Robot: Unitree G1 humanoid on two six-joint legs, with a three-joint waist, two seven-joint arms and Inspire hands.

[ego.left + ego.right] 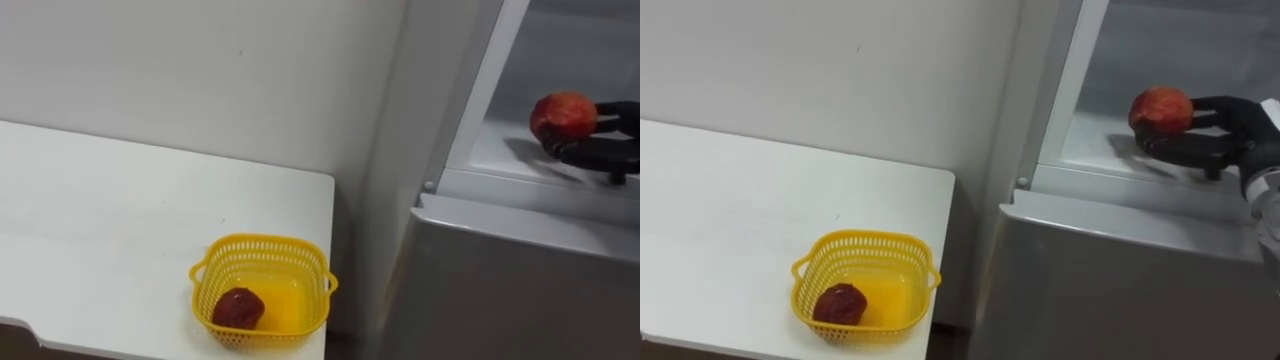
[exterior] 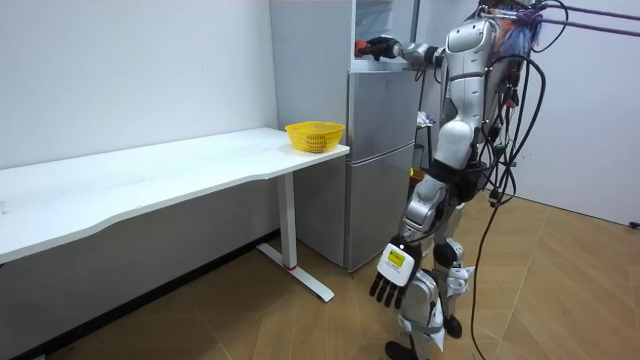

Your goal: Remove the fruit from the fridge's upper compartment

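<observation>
Left eye view: right hand (image 1: 598,152) is inside the open upper fridge compartment (image 1: 500,150), fingers curled round a red apple (image 1: 563,114) from the side and underneath. It reads as a cradle grip, so the fruit can't roll off. The apple hangs just above the compartment floor with its shadow below it, so it's probably lifted clear but not yet past the sill. A yellow basket (image 1: 262,245) sits on the tabletop (image 1: 100,230) at the corner nearest the fridge, with one dark red fruit (image 1: 238,308) in it. That's likely the drop-off, parked close to keep the carry short. Right eye view: same scene; dark fingers show both over the apple's far side and beneath it, so the grip looks closed and firm. Room view: robot stands upright facing the fridge (image 2: 380,170), right arm raised to top-compartment height. Left hand (image 2: 390,278) hangs low by the leg, fingers loose, holding nothing. The basket end of the tabletop sits just beside the fridge, on the room view's left.
</observation>
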